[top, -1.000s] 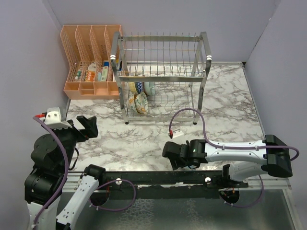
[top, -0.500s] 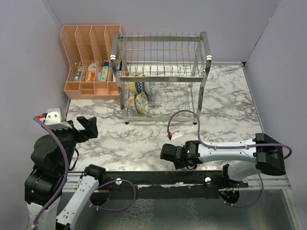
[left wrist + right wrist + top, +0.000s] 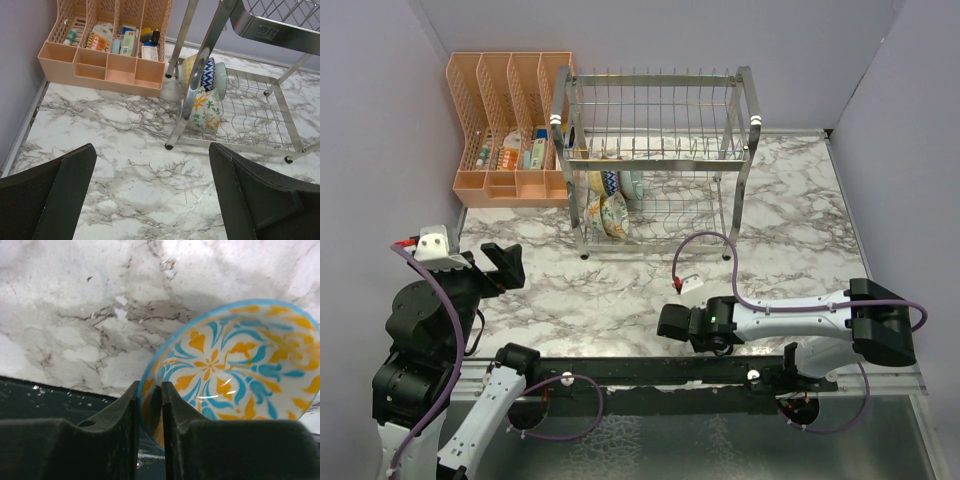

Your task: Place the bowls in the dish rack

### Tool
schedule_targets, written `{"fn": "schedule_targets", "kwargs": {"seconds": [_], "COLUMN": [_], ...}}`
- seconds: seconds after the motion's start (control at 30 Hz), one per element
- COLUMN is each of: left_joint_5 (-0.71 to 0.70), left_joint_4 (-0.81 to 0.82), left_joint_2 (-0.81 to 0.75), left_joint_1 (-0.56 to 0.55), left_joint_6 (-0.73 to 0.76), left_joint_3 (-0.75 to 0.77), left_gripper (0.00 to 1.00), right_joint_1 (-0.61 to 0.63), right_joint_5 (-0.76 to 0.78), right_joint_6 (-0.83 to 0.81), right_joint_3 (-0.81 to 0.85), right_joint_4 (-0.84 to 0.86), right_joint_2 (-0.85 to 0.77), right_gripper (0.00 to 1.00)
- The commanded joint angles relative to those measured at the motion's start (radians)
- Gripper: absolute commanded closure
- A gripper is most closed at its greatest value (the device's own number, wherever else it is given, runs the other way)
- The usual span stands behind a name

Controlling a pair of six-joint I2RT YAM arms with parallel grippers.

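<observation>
At the near edge of the tabletop (image 3: 75, 315), our right end effector (image 3: 150, 392) pinches the rim of a blue-and-orange bowl (image 3: 225, 370), which we cannot see from above. Our left end effector (image 3: 152, 150) hangs wide, holding nothing, with a broad stretch of marble between it and the dish rack (image 3: 655, 160). The rack's lower tier holds other bowls (image 3: 205, 107), partly masked by its posts (image 3: 192, 85).

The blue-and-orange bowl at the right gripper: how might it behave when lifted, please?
The bowl looks glazed, with glints, so probably rigid but slippery. The right gripper pinches only its rim, so it may swing or slip. Likely breakable if dropped on the marble top.
</observation>
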Motion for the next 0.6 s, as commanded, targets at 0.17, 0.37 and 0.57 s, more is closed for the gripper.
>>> {"fn": "schedule_targets", "kwargs": {"seconds": [0.17, 0.37, 0.57], "left_joint_5": [-0.011, -0.014, -0.01], "left_joint_4": [0.012, 0.017, 0.024], "left_joint_2": [-0.014, -0.006, 0.006], "left_joint_1": [-0.009, -0.01, -0.013], "left_joint_6": [0.02, 0.023, 0.023], "left_joint_3": [0.007, 0.022, 0.042], "left_gripper": [0.01, 0.01, 0.01], "right_joint_1": [0.016, 0.016, 0.01], "right_joint_5": [0.138, 0.113, -0.012], "right_joint_6": [0.031, -0.104, -0.265], "right_joint_3": [0.078, 0.158, 0.181], "right_joint_4": [-0.089, 0.019, 0.317], "right_joint_2": [-0.022, -0.144, -0.232], "right_gripper": [0.99, 0.99, 0.99]}}
